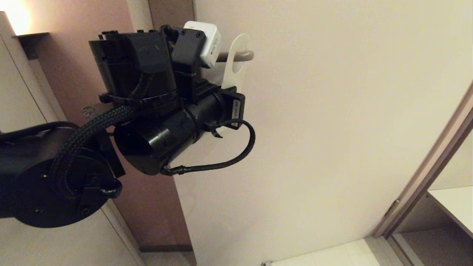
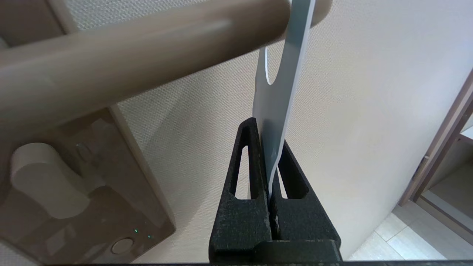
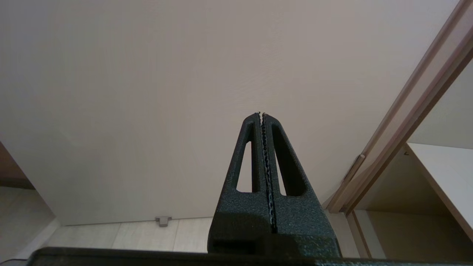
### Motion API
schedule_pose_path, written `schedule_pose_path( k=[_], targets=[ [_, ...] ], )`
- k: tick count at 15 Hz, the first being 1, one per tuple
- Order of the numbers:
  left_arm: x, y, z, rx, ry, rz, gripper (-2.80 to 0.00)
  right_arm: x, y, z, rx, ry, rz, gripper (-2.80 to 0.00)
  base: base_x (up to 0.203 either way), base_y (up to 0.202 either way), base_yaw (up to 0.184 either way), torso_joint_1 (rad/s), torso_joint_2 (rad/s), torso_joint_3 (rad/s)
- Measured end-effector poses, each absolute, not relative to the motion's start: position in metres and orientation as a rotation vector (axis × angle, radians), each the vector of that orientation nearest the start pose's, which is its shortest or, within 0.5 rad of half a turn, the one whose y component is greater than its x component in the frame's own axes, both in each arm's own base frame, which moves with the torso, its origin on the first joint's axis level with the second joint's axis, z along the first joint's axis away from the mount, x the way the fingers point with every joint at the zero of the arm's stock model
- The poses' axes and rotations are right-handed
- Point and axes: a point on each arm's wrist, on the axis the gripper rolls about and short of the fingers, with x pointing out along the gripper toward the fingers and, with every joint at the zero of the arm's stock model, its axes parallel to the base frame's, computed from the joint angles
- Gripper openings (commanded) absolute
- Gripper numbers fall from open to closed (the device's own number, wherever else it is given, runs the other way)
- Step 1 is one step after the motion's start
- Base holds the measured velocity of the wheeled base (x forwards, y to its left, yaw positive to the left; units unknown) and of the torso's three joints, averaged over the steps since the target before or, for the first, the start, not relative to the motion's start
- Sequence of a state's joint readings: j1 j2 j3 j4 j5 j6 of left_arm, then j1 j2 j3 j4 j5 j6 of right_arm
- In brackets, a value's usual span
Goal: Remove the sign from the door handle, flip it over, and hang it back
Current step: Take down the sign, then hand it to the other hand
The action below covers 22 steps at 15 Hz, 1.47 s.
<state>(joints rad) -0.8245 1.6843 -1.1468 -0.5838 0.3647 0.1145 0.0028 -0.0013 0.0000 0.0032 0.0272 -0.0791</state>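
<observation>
Door handle (image 2: pixel 140 62): one, above the left tool. Sign (image 2: pixel 275 122): one, hung on the handle, lower end pinched in the left tool (image 2: pixel 266 155). Lock plate (image 2: pixel 92 207): one, beside the left tool. Tools: two; right tool (image 3: pixel 262 115) pressed together, holding nothing. Door (image 1: pixel 332 129): one.

— How does the left arm stand?
— Raised high, its left gripper (image 2: pixel 269 142) pinched tight on the sign (image 2: pixel 282 88).
— And the right gripper (image 3: pixel 263 115)?
— Fingers pressed together, holding nothing.

warm dim light; near door handle (image 2: pixel 140 70) blurred.
</observation>
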Motion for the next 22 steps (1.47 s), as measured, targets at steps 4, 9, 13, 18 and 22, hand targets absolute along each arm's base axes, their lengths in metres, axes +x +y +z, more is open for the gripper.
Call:
schedule_pose_path(
  k=[4, 9, 13, 18, 22],
  targets=[
    [0.224, -0.237, 0.277, 0.087, -0.064, -0.472, -2.8, -0.023, 0.001, 0.075, -0.079, 0.001, 0.03, -2.8, 0.0, 0.0, 0.0, 0.0, 0.0, 0.0],
    [0.223, -0.246, 0.278, 0.082, -0.071, -0.49, -2.8, -0.023, 0.001, 0.075, -0.079, 0.001, 0.03, -2.8, 0.0, 0.0, 0.0, 0.0, 0.0, 0.0],
    [0.222, -0.25, 0.278, 0.081, -0.072, -0.499, -2.8, -0.023, 0.001, 0.075, -0.08, 0.001, 0.03, -2.8, 0.0, 0.0, 0.0, 0.0, 0.0, 0.0],
    [0.216, -0.256, 0.278, 0.08, -0.071, -0.505, -2.8, -0.023, 0.001, 0.075, -0.079, 0.001, 0.03, -2.8, 0.0, 0.0, 0.0, 0.0, 0.0, 0.0],
    [0.213, -0.259, 0.278, 0.08, -0.072, -0.517, -2.8, -0.023, 0.001, 0.075, -0.08, 0.001, 0.03, -2.8, 0.0, 0.0, 0.0, 0.0, 0.0, 0.0]
  ],
)
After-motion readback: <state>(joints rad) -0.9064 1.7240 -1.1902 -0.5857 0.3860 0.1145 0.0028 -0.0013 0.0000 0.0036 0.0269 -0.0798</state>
